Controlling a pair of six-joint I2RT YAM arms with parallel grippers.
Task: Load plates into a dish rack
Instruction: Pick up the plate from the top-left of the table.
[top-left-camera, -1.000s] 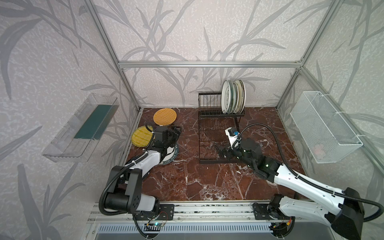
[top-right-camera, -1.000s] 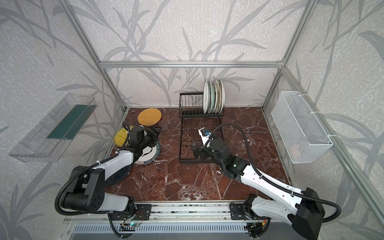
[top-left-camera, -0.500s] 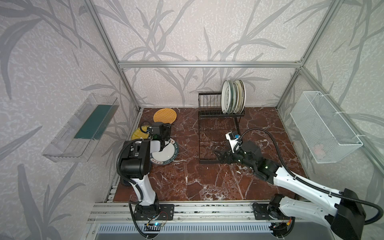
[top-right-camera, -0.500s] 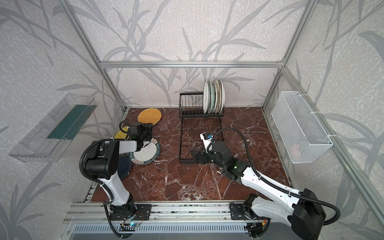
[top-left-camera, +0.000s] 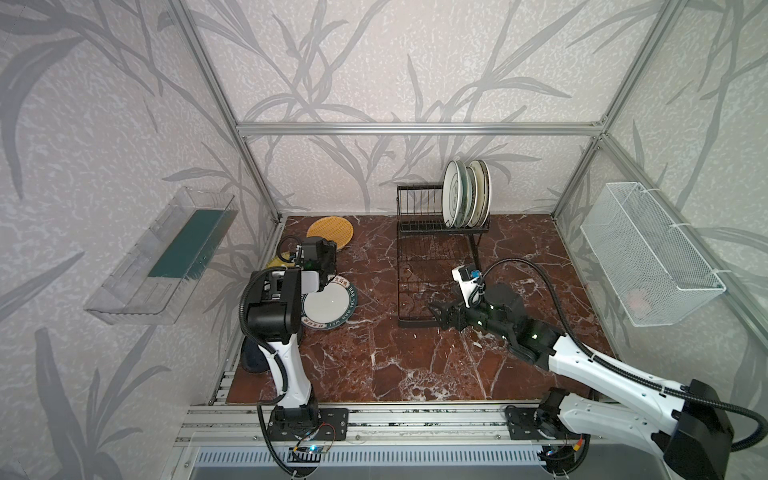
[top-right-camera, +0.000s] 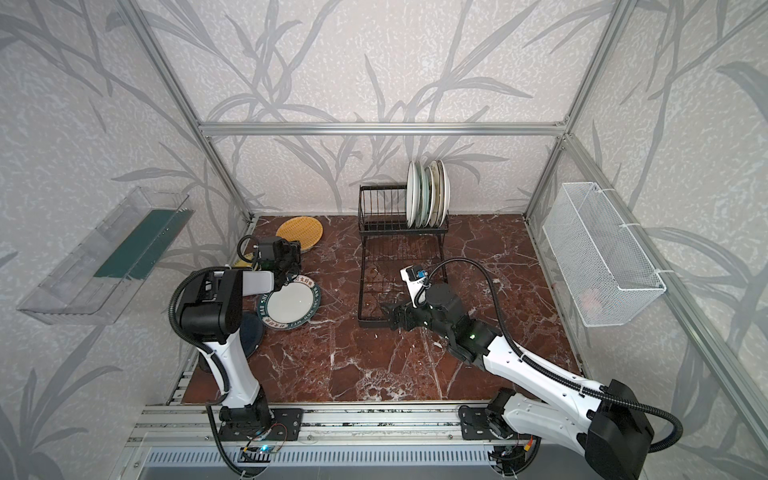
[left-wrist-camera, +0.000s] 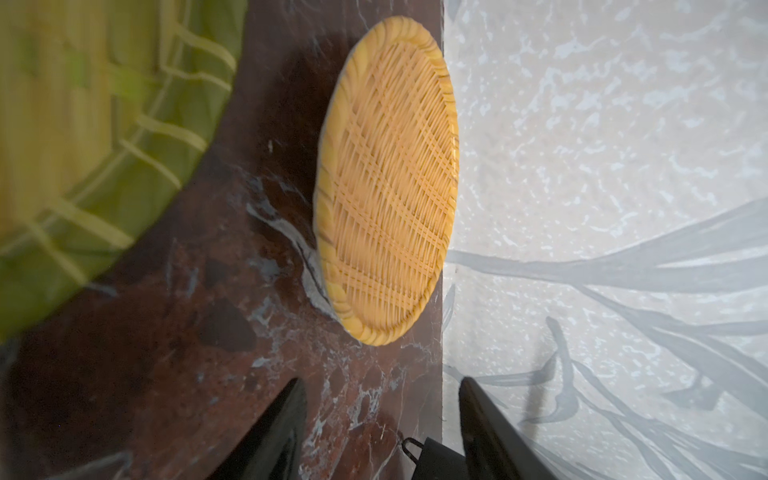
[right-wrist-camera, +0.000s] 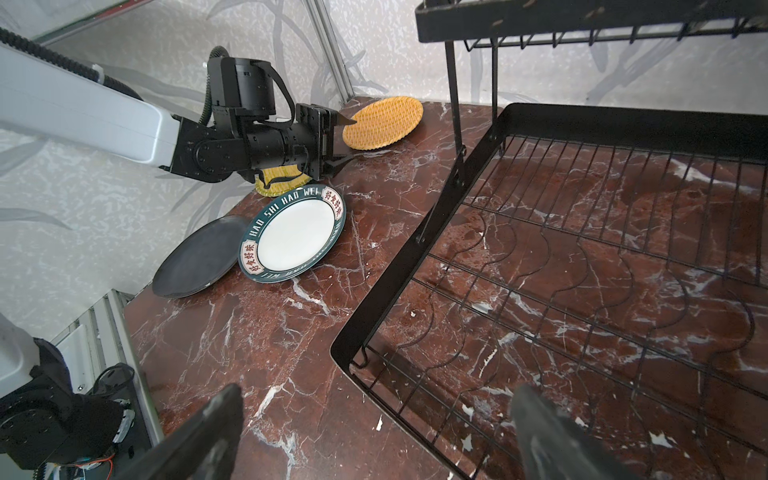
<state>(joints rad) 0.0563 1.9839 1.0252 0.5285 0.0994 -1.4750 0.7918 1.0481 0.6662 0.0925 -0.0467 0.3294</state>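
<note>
The right wrist view shows: left pincer (right-wrist-camera: 352, 140) parted, empty, orange plate (right-wrist-camera: 384, 122) just beyond it. Right pincer (right-wrist-camera: 378, 392) spread wide, empty.

This was a robot test cell in a lab, dressed up as a kitchen corner. An aluminium frame (top-left-camera: 415, 129) held wall panels (top-left-camera: 374, 62) printed with grey leaves around a red marble-look tabletop (top-left-camera: 395, 357). A left arm (top-left-camera: 286, 365) and a right arm (top-left-camera: 602, 370) were bolted to a slotted rail (top-left-camera: 415, 419) at the front edge. A dish rack (top-left-camera: 440, 226) with plates (top-left-camera: 455, 193) supplied the kitchen touch.
</note>
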